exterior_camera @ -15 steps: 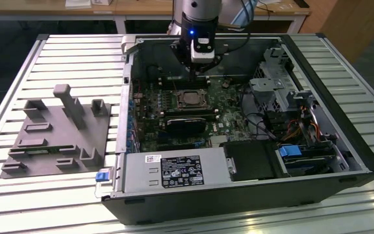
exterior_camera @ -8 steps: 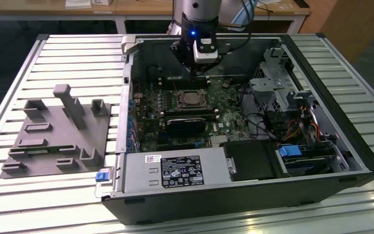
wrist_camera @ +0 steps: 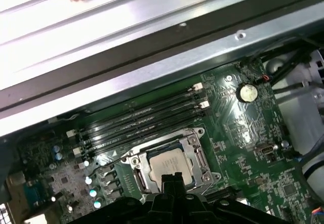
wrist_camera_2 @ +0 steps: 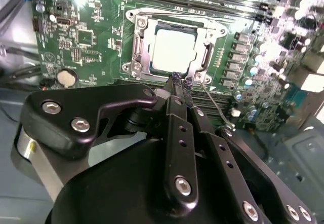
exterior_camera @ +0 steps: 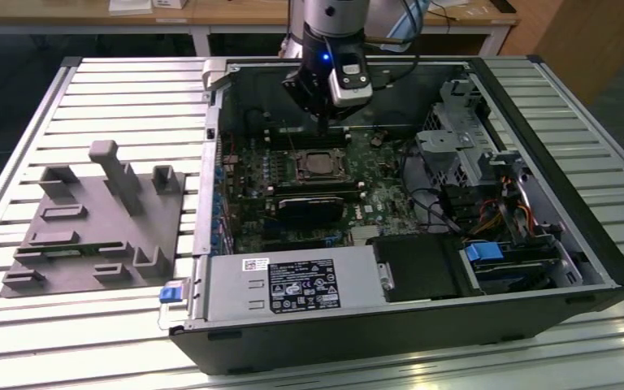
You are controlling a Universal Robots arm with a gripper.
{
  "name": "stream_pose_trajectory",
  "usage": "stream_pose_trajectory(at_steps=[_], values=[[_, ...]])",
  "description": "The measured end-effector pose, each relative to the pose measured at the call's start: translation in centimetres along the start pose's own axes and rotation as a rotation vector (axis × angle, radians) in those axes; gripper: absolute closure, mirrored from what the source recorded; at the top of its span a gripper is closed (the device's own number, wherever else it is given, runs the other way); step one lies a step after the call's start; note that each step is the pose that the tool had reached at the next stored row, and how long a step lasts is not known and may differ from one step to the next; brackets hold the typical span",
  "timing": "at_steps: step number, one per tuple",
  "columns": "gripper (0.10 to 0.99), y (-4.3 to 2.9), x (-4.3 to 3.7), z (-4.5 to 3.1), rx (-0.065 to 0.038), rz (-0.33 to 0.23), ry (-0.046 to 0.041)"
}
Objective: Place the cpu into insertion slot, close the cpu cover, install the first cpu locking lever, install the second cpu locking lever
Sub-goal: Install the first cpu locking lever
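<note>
The cpu, a flat silver-grey square, sits in the insertion slot on the green motherboard. The cpu cover, a silvery frame, lies flat around the chip's edges. My gripper is shut with nothing visibly between its black fingers, its tips right at the socket's edge. A thin wire locking lever runs slanting away from the socket corner beside the fingers. The first wrist view shows the cpu under the cover, just past the gripper. In the exterior view the gripper hangs just behind the cpu.
Long black memory slots run beside the socket. A black card lies in front of it. The open case has a power supply, a drive cage and cables. A grey fixture block stands at the exterior view's left.
</note>
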State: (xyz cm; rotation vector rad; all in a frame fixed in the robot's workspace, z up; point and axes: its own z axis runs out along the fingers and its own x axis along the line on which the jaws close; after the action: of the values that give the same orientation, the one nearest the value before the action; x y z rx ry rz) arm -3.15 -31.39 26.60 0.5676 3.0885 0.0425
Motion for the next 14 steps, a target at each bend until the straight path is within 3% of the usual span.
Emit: stream_pose_trajectory(at_steps=[6, 7, 10, 14], values=[[0.969, -0.22, 0.58, 0.07, -0.003, -0.023, -0.0058], [0.969, -0.28, 0.73, 0.07, -0.007, -0.023, -0.0062], [0.969, -0.34, 0.89, 0.11, -0.038, -0.029, 0.0043], [0.969, -0.34, 0.89, 0.13, -0.042, -0.09, 0.0085]])
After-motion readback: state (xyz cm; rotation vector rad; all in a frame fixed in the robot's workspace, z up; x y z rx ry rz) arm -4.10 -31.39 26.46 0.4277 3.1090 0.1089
